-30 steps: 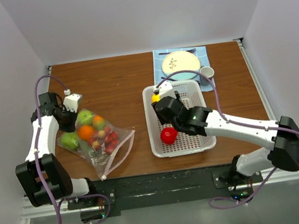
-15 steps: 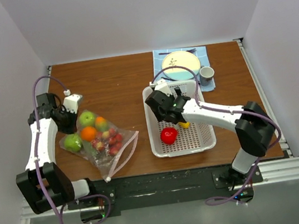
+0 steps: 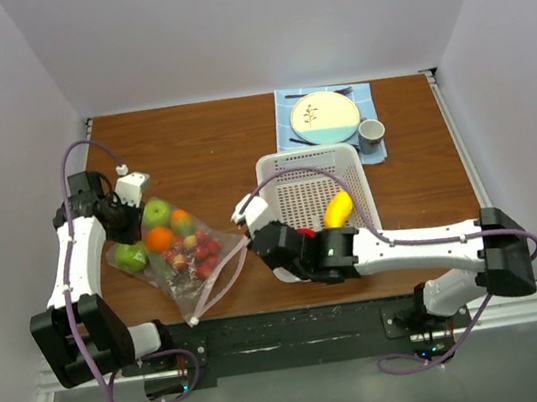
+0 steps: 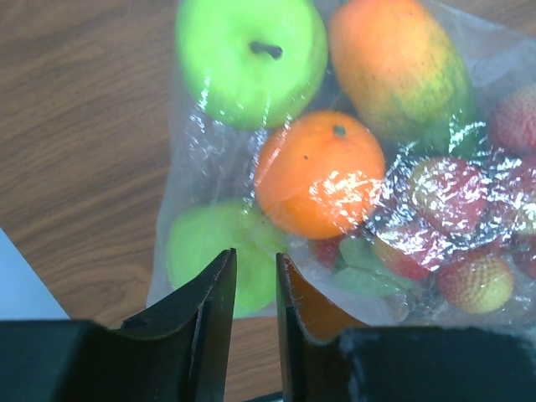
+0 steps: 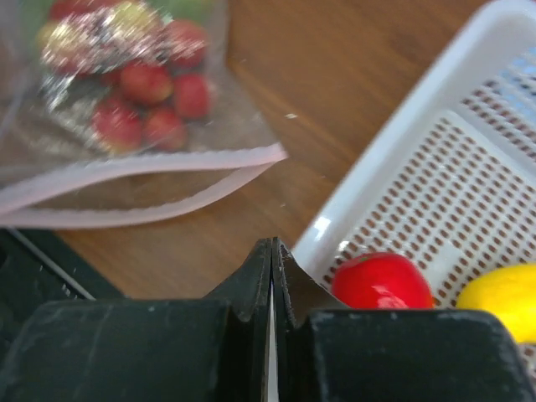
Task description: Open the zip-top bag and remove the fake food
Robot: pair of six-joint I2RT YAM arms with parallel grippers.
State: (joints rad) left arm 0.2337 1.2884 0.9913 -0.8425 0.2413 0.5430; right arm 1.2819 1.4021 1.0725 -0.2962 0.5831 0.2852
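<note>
The zip-top bag (image 3: 181, 259) lies on the left of the table, its pink-edged mouth (image 5: 151, 159) gaping toward the basket. Inside it shows fake food: green fruits (image 4: 247, 59), an orange (image 4: 318, 172) and strawberries (image 4: 473, 280). My left gripper (image 3: 130, 220) hovers at the bag's closed far end, jaws (image 4: 255, 255) open a narrow gap, nothing between them. My right gripper (image 3: 267, 247) is shut and empty, well above the table between the bag's mouth and the basket's near-left corner. A red fruit (image 5: 381, 280) and a yellow lemon (image 3: 337, 209) lie in the basket.
The white perforated basket (image 3: 308, 158) stands right of centre, partly under my right arm. Behind it, a blue mat carries a plate (image 3: 324, 115), with a cup (image 3: 370, 131) beside it. White walls close in the table's far and side edges.
My right arm dropped the lemon into the basket, swung toward the near-left corner by the bag's mouth, and its jaws closed. My left gripper's jaws have parted slightly.
</note>
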